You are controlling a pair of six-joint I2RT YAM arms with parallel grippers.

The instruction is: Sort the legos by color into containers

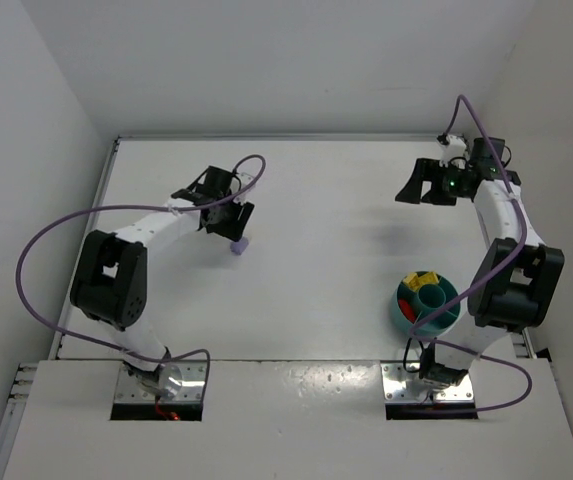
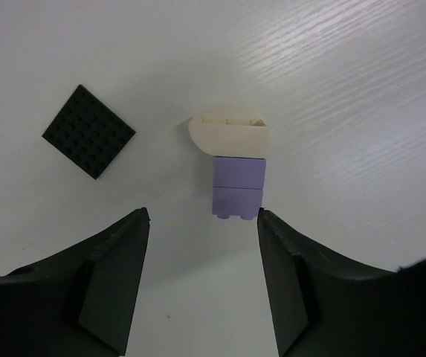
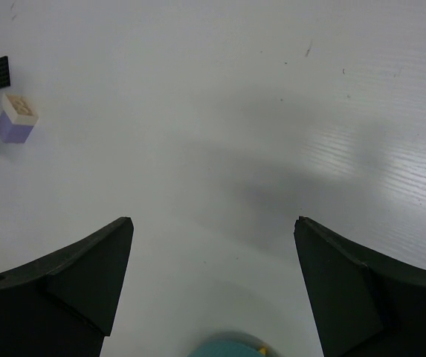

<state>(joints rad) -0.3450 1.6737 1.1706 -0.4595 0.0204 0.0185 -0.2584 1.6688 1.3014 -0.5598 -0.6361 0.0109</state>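
Lavender brick end to end with a cream piece looks light, hard and slick; the left gripper, jaws apart, should pinch its flat sides.

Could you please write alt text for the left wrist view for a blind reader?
A lavender brick with a cream curved piece against its far end lies on the white table, just beyond the open left gripper. A black studded plate lies apart, to the upper left.

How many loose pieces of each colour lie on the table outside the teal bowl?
Black plate: 1
Cream piece: 1
Lavender brick: 1, though a seam hints at two joined
Total: 3
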